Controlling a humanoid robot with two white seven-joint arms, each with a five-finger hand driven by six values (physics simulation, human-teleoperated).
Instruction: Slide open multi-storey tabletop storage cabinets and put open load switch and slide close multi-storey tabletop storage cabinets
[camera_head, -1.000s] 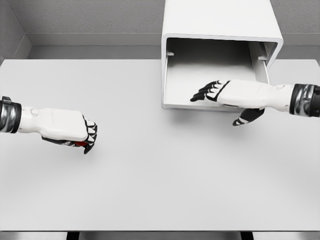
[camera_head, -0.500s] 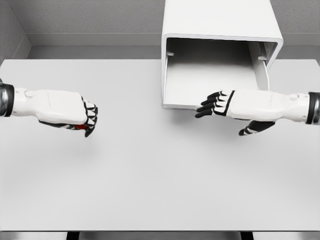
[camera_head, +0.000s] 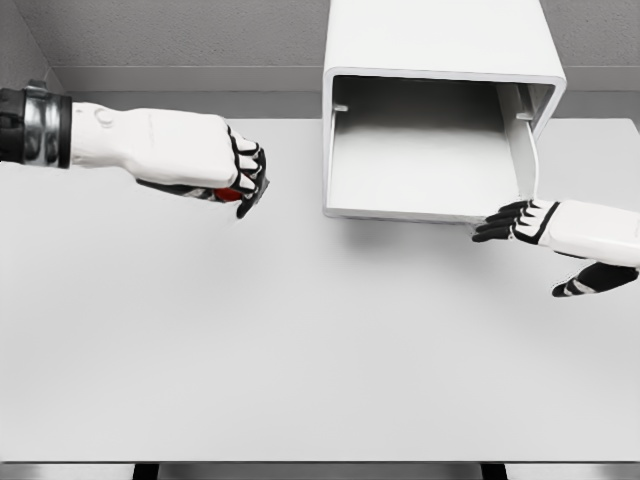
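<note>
step: carrying to open white box-shaped cabinet drawer (camera_head: 430, 170) on pale counter (camera_head: 300, 340) | left hand (camera_head: 200, 160) fingers curled tight around small red load switch (camera_head: 228, 194), left of drawer | right hand (camera_head: 560, 228) loosely open, empty, at drawer's front right corner | next: move switch over the tray, release

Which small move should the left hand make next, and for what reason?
Probably carry the left hand, shut on the red switch, rightward over the open drawer. The drawer already stands pulled out, and the right hand sits at its right corner, outside it.
</note>
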